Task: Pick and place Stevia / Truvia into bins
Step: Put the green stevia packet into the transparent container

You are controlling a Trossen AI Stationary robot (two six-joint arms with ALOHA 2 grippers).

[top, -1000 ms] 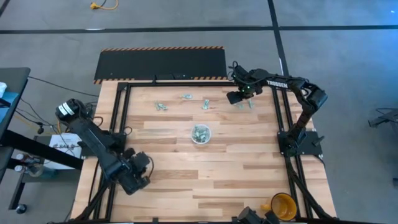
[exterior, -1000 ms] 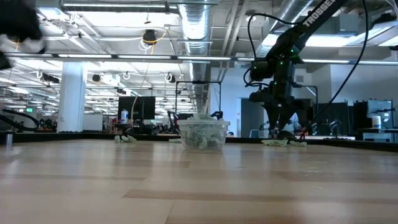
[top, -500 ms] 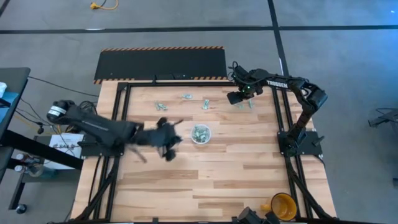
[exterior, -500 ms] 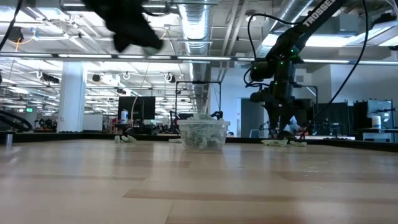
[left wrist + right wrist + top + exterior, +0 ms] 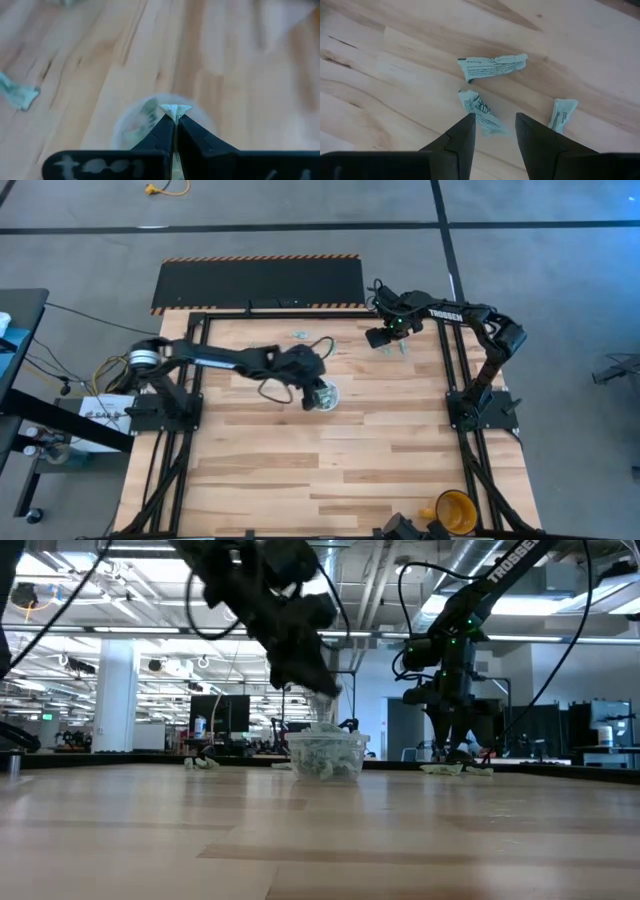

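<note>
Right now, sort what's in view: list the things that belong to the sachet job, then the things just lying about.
Job:
- cup, holding sachets
- sachet pinched in left gripper, above cup
- three loose sachets under open right gripper
- other sachets on the table

Lying about:
- yellow-orange mug at table edge

Crumpled pale green sachets (image 5: 492, 66) lie scattered on the wood; more fill the clear cup (image 5: 325, 753) mid-table.
</note>
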